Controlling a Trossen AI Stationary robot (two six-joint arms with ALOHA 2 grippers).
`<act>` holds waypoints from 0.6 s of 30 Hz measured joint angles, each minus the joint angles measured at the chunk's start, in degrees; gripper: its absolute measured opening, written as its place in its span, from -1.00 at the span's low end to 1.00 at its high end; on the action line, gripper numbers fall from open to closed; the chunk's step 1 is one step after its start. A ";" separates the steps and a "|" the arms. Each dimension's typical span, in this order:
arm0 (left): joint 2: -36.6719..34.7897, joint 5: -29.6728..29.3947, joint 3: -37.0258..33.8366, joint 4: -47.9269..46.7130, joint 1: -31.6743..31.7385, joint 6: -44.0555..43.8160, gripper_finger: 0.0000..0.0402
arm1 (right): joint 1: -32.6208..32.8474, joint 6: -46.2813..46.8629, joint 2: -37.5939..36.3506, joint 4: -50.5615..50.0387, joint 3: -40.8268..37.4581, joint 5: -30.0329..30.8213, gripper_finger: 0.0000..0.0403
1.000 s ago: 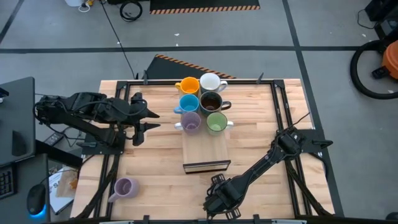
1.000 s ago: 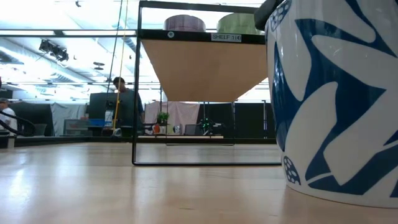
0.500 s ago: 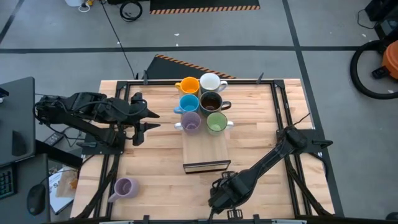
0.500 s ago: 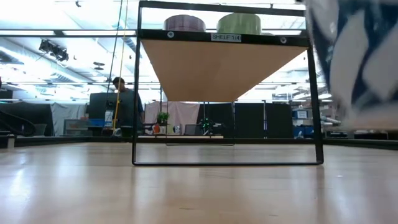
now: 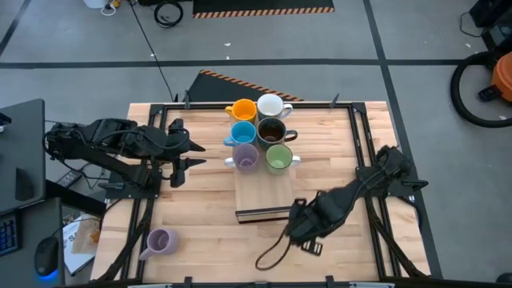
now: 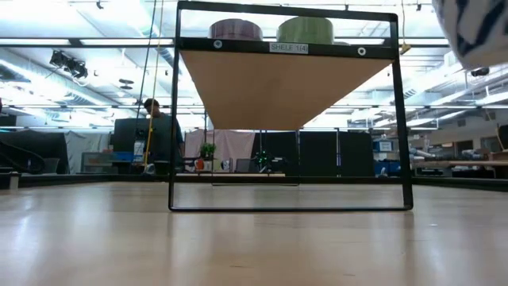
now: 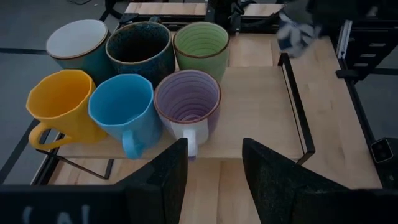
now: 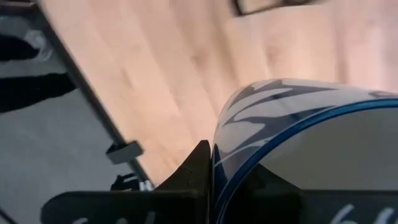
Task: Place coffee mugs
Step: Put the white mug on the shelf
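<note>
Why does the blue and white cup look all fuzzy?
Right wrist view: the white mug with blue pattern sits right against the lens in the right pincer, fairly sharp as it moves with the camera. Left wrist view: it is a smeared patch far off. Low view: only a blurred corner shows, while the shelf frame is crisp.
</note>
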 joint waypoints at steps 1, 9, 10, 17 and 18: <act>0.00 0.00 0.00 0.00 0.00 -0.22 -0.20 | -0.56 0.30 -0.78 -0.81 0.00 0.15 -0.85; 0.00 0.00 -0.02 0.07 0.01 -0.45 -0.20 | -5.46 3.26 -5.92 -0.22 0.00 2.79 -0.85; 0.00 0.00 -0.02 0.06 0.02 -0.52 -0.20 | -6.00 3.38 -6.30 0.04 0.00 3.52 -0.85; 0.00 0.02 -0.02 0.04 0.02 -1.97 -0.20 | -9.94 2.70 -8.43 -0.23 0.00 5.74 -0.85; 0.00 0.02 -0.02 0.05 0.01 -1.96 -0.20 | -10.44 2.67 -8.49 -0.23 0.00 6.13 -0.85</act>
